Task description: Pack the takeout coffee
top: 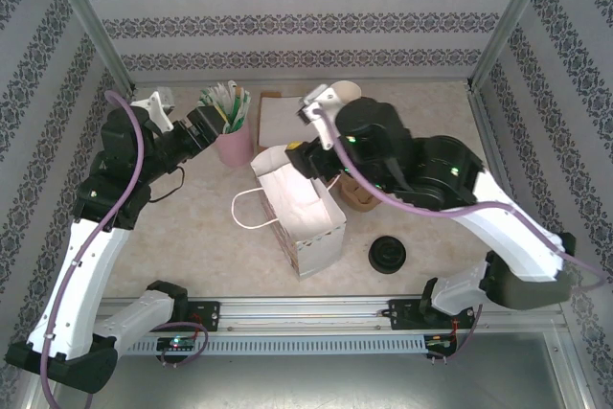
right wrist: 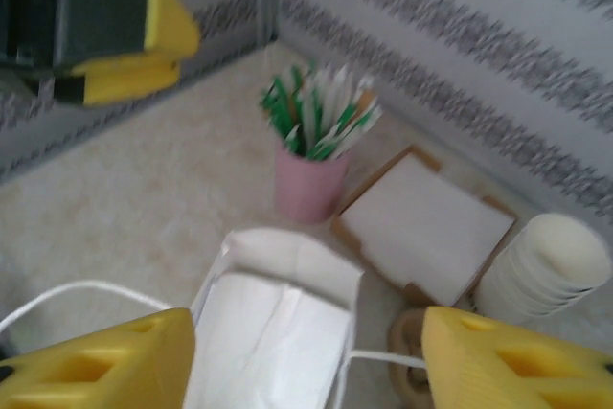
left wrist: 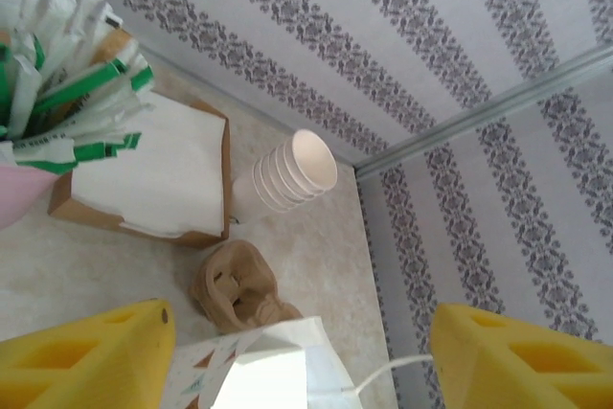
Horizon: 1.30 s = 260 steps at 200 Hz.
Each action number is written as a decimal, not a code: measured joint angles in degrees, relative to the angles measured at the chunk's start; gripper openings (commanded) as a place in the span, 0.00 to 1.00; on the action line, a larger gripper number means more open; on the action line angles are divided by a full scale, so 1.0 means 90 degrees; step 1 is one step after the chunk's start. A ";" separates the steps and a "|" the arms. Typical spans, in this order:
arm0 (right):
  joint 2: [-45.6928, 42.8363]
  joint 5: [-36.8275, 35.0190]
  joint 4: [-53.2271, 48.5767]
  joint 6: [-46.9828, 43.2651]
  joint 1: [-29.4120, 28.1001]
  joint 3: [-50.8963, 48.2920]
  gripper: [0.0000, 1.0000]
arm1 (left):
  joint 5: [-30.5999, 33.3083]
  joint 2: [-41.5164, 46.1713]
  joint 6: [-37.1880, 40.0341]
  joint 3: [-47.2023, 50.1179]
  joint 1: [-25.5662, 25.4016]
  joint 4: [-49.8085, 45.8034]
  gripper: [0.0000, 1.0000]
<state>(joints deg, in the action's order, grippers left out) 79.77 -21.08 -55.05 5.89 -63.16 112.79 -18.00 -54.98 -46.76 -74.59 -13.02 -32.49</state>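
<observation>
"Two grippers, then. How do they stand?"

"Both hang with their jaws wide apart and nothing between them. The right gripper (right wrist: 306, 356) is straight above the mouth of the white paper bag (right wrist: 273, 332), with its yellow fingers (right wrist: 96, 366) on either side of the opening. The left gripper (left wrist: 302, 356) is behind the bag and to its left, close to the pink cup (top: 230, 146) of green-and-white wrapped sticks."

"And the takeout coffee?"

"I cannot tell where it is. The bag's inside shows as white paper, and it is blurred."

"What else is near the bag?"

"It stands upright, its handle (top: 247, 208) lying out to the left. Behind it are a brown tray of napkins (left wrist: 172, 179) and a stack of cream cups (left wrist: 287, 174). Just right of it lies a brown pulp cup carrier (left wrist: 235, 289). Further right and nearer the arms' bases are black lids (top: 387, 255)."
</observation>
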 measured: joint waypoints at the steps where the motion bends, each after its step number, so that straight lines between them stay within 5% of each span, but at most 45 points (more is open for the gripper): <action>1: -0.0046 -0.0029 0.0053 -0.0007 0.0000 -0.0051 0.71 | 0.0027 0.0005 0.0000 0.0000 0.0000 0.0000 0.75; 35: -0.1583 -0.1095 0.1644 -0.0044 0.0413 -0.2059 0.81 | 0.0889 0.0194 0.0459 0.0000 0.0000 -0.0002 0.87; 72: -0.3036 -0.1868 0.3211 0.0165 0.2314 -0.4226 0.88 | 0.2433 0.0440 0.1270 0.0413 0.0002 0.0141 1.00; 107: -0.3398 -0.1552 0.3917 0.0454 0.4296 -0.5780 0.96 | 0.3898 0.0318 0.1989 0.1557 0.0175 0.0614 1.00; 140: -0.3028 -0.0772 0.4505 0.0704 0.5520 -0.7402 0.98 | 0.4830 -0.0362 0.2518 0.2562 0.0396 0.1205 1.00; 197: -0.1843 -0.0221 0.6581 0.0248 0.5797 -0.9350 0.98 | 0.5858 -0.1129 0.3349 0.4075 0.0687 0.2778 1.00; 260: -0.0583 -0.0005 0.8871 0.0002 0.5799 -0.9921 0.98 | 0.5821 -0.2186 0.3728 0.5071 0.0794 0.4894 1.00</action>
<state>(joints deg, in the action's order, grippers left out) 74.52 -21.12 24.80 5.91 -10.96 23.51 34.39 -74.65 -13.21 -28.95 -5.87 11.55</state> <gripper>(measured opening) 0.980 0.999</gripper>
